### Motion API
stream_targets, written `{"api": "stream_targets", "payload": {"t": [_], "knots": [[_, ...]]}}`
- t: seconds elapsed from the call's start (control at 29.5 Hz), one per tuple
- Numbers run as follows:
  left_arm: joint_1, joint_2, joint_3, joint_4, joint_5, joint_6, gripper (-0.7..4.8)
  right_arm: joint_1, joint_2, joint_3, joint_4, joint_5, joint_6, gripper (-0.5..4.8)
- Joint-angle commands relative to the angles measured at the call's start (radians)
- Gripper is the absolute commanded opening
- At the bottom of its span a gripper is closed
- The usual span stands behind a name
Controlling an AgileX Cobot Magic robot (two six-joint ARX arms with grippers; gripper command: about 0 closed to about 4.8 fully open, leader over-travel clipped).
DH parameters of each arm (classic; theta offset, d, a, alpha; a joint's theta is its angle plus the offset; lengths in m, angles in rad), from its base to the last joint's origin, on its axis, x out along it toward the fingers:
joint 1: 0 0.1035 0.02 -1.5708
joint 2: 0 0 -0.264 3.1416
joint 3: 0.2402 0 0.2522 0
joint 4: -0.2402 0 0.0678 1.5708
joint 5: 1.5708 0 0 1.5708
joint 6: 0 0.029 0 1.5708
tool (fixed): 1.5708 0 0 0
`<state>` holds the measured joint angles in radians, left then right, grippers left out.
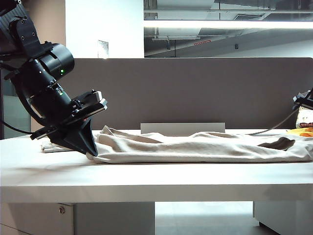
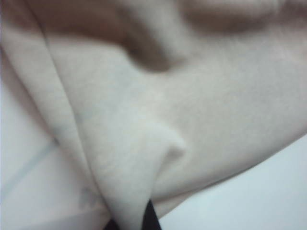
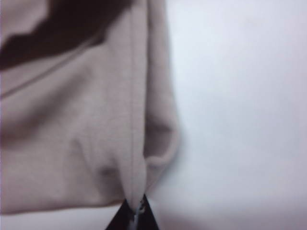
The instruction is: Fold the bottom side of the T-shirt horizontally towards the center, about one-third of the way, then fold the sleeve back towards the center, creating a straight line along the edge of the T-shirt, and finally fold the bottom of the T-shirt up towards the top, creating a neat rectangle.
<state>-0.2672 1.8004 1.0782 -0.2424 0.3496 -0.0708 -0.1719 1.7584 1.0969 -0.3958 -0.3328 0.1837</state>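
— Both grippers are pressed together on cloth, operator. Your left gripper [image 2: 144, 218] pinches a peak of the T-shirt [image 2: 182, 110] between its dark fingertips; the fabric rises into a ridge right at the tips. Your right gripper [image 3: 136, 215] is closed the same way, with a stitched seam of the T-shirt [image 3: 81, 134] running straight into its tips.

— Where do you see them from the outside?

— In the exterior view your left gripper [image 1: 91, 152] points steeply down at the left end of the T-shirt [image 1: 205, 147], tips above the table [image 1: 146, 178] surface, gripping the near corner of the cloth. Your right arm shows only as a sliver at the right border, and its gripper is out of that view.

— And the shirt itself?

— It lies bunched in a long low band across the table, running from your left gripper to the right border. A dark opening [image 1: 276, 143] shows near the right end.

— Room to move?

— You have a bare strip of table in front of the shirt, along the near edge. Behind it stands a grey partition [image 1: 195, 93], with a pale flat slab [image 1: 182, 128] at its foot. Something orange [image 1: 303, 132] sits at the far right. In both wrist views, bare white table lies beside the pinched folds.
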Motion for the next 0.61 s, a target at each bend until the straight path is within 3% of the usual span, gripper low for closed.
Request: {"api": "stream_targets", "payload": {"t": [0.03,0.27,0.61], "knots": [[-0.001,-0.006,0.002,-0.036,-0.016,0.036,-0.06,-0.009,-0.003,-0.003,-0.031,-0.001,-0.024,-0.06],[-0.001,-0.045,-0.022,-0.069,-0.016,0.06,-0.06,-0.035,-0.042,-0.082,-0.023,-0.002,-0.03,-0.06],[-0.003,-0.206,-0.175,-0.079,0.01,0.059,-0.06,-0.049,-0.212,-0.238,-0.012,-0.003,-0.029,-0.06]]}}
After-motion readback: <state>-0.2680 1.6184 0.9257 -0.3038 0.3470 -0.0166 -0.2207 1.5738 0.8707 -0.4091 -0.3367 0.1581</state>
